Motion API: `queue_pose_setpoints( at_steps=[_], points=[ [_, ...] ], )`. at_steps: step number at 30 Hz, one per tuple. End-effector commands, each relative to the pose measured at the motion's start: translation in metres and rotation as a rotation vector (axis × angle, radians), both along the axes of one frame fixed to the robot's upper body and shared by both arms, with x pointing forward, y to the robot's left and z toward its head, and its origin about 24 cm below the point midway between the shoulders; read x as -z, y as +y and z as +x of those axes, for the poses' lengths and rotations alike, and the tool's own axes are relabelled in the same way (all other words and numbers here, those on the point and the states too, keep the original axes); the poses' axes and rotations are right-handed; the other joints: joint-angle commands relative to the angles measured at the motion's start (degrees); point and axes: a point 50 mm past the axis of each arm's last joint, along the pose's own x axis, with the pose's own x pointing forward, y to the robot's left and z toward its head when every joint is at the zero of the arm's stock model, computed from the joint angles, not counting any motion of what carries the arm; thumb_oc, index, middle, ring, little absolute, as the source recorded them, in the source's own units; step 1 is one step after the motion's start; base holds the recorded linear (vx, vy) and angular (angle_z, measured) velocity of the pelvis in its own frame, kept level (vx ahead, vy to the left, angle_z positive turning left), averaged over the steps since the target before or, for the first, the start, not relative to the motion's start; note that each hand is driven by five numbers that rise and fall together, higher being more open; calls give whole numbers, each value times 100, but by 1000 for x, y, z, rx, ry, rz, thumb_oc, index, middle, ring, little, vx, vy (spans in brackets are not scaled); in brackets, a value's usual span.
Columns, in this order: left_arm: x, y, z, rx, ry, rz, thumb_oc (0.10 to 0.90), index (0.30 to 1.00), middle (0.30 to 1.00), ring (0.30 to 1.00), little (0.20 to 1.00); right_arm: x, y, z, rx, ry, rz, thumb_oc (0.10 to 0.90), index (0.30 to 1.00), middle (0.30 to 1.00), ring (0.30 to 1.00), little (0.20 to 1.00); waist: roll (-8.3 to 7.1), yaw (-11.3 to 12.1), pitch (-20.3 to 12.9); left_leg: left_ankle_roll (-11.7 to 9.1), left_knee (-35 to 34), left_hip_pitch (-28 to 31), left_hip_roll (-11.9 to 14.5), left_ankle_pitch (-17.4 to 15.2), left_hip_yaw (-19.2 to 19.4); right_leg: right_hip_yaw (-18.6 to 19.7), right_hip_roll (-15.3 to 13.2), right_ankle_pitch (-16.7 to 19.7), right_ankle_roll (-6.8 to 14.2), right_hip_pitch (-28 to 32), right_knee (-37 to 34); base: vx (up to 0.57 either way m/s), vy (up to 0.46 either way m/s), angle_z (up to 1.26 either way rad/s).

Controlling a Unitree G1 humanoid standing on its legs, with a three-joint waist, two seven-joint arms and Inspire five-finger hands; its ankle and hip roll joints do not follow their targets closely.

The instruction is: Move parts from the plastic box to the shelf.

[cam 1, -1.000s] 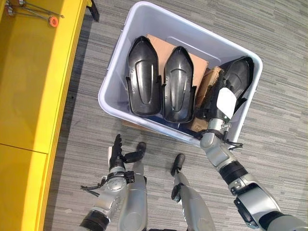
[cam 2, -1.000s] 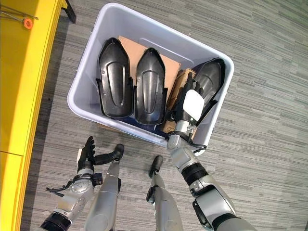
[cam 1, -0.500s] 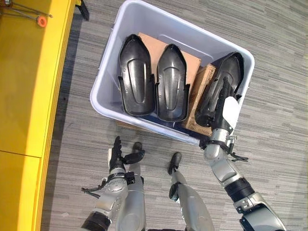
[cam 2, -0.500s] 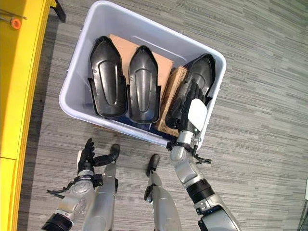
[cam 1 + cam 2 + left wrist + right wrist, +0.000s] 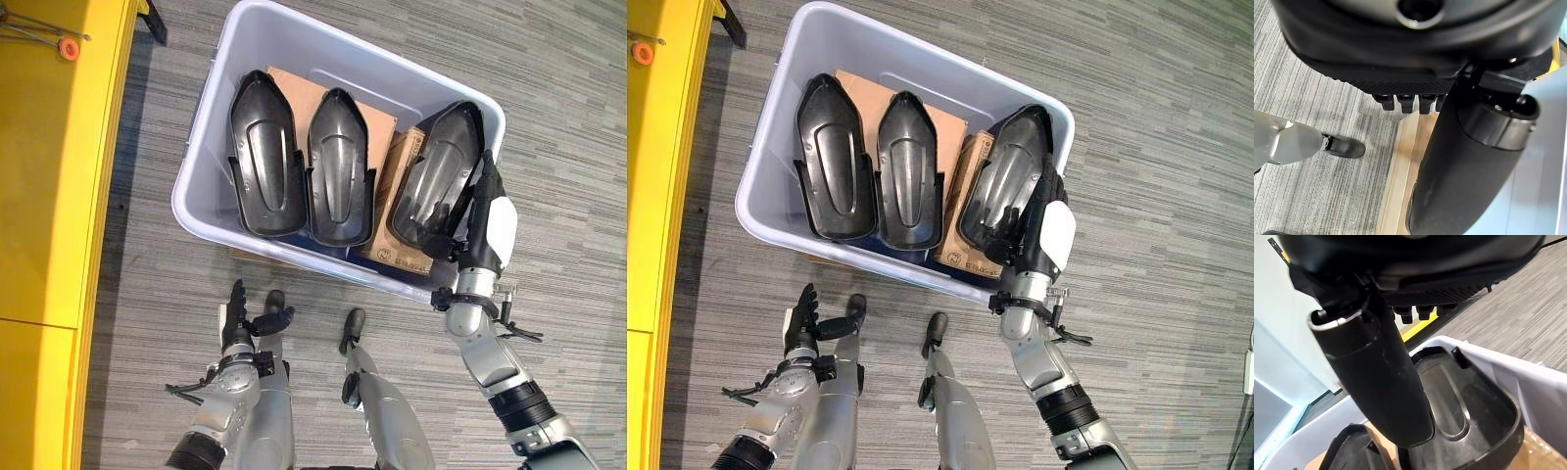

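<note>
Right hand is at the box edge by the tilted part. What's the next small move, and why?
Probably close the right hand on the tilted black part and lift: its fingers already reach that part's near edge inside the plastic box, while the left hand waits over the floor.

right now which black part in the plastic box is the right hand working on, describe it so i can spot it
Start at the pale grey plastic box on the striped carpet. Three black moulded shell parts lie inside; take the one at its right end, beside the right hand. Unlike the two flat ones, it tilts against the box wall, over a cardboard carton.
</note>
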Motion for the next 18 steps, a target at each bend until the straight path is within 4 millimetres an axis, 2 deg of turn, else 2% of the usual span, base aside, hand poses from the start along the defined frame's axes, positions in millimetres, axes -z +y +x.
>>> queue_pose_setpoints(
  at_steps=[1,9,18],
  points=[
    [-8,16,-14,-44,-62,38,900,1000,1000,1000,1000,-59,-11,-5,22,-269,-166,900,1000,1000,1000,1000,-196,-14,-155,173,441,117,105,-577,89,165,-584,-352,699,113,257,0,0,0],
    [-5,18,-16,-55,-50,39,900,1000,1000,1000,1000,-57,-12,-2,31,-243,-197,900,1000,1000,1000,1000,-173,6,-111,173,461,78,91,-567,88,168,-588,-348,693,82,270,0,0,0],
    [-5,20,-16,-64,-44,44,900,1000,1000,1000,1000,-49,-3,-11,-56,-212,-214,900,1000,1000,1000,1000,-221,-34,-124,171,449,68,89,-576,113,151,-584,-349,705,78,254,0,0,0]
  ],
)
